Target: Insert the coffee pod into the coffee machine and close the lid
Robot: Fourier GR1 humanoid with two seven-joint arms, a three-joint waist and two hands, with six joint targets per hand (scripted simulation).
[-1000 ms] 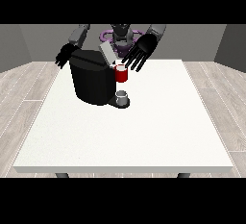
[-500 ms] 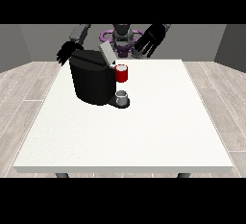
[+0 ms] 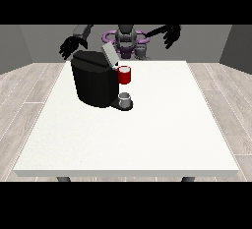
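Front view shows a large white worktop [image 3: 147, 134] with a black coffee machine [image 3: 96, 83] standing on its far side, toward the view's left. The lid [image 3: 108, 53] of the machine is raised and tilted. A red thing at the machine [image 3: 125, 75] sits at its front, and below it a grey thing [image 3: 125, 98] stands on the machine's base; I cannot tell if this is the coffee pod. A grey floor with boards lies around the worktop.

The robot hand at the view's left [image 3: 68, 47] hangs behind the machine's upper corner, partly near it, with fingers relaxed and pointing down; it holds nothing. The robot hand at the view's right [image 3: 172, 35] is raised well apart from the machine, fingers spread and released, touching nothing.
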